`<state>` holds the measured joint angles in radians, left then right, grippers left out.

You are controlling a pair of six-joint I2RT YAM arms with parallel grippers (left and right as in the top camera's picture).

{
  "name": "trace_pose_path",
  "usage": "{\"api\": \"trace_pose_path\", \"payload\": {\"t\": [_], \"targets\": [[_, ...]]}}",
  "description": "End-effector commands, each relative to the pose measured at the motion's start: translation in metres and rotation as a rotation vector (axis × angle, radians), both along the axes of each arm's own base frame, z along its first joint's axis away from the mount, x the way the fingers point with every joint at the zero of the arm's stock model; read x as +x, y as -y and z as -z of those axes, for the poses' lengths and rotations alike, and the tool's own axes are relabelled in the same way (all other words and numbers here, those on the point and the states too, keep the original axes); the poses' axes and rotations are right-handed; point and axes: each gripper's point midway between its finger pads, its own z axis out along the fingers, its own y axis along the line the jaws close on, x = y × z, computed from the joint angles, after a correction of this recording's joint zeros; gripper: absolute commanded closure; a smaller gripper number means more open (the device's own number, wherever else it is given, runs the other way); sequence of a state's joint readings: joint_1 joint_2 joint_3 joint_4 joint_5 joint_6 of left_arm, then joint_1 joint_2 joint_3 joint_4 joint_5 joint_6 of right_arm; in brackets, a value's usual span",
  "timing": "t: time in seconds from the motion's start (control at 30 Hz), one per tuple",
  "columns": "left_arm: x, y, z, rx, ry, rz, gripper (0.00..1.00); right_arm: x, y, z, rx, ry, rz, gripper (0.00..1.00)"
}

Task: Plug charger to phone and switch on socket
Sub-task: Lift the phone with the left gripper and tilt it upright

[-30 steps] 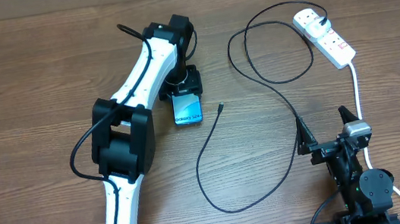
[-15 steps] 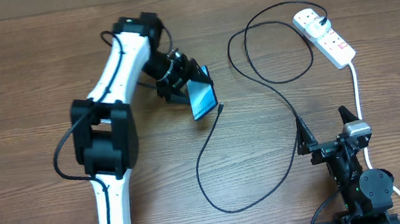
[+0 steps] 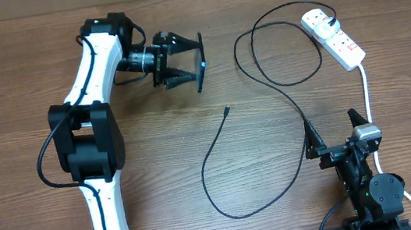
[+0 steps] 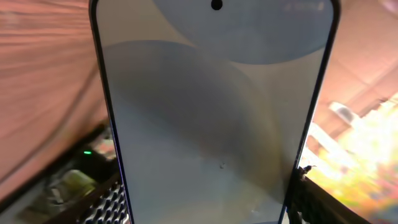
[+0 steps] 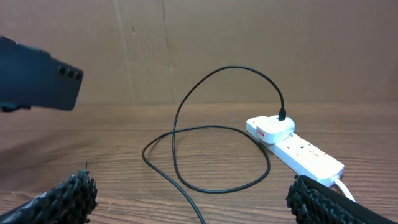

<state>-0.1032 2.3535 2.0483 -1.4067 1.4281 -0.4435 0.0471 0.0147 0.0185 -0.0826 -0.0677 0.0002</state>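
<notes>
My left gripper [image 3: 187, 64] is shut on the phone [image 3: 201, 62] and holds it on edge, lifted above the table at the upper middle. In the left wrist view the phone's pale screen [image 4: 214, 112] fills the frame between the fingers. The charger's black cable [image 3: 217, 141] loops across the table, its connector tip [image 3: 226, 111] lying free below the phone. Its white plug head [image 3: 316, 20] sits in the white socket strip [image 3: 335, 37] at the top right; both show in the right wrist view [image 5: 292, 140]. My right gripper [image 3: 337, 132] is open and empty at the lower right.
The socket's thick white cord [image 3: 365, 91] runs down the right side past my right arm. A brown cardboard wall [image 5: 249, 37] stands behind the table.
My left gripper has lifted the phone off the table, swung it up and back toward the upper middle, and turned it from flat onto its edge. The right arm has not moved.
</notes>
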Motion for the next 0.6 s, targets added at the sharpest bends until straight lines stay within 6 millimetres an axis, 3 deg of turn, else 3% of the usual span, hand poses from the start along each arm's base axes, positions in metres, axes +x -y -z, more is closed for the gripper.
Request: {"api": "trace_pose_path", "payload": {"t": [0.0, 0.57], "targets": [[0.0084, -0.004, -0.0334, -0.15, -0.018, -0.036, 0.4, 0.0001, 0.0012, 0.0019, 0.003, 0.003, 0.006, 0.0], [0.0096, -0.0064, -0.0334, -0.145, -0.07, -0.045, 0.43, 0.0001, 0.0012, 0.0019, 0.003, 0.003, 0.006, 0.0]]}}
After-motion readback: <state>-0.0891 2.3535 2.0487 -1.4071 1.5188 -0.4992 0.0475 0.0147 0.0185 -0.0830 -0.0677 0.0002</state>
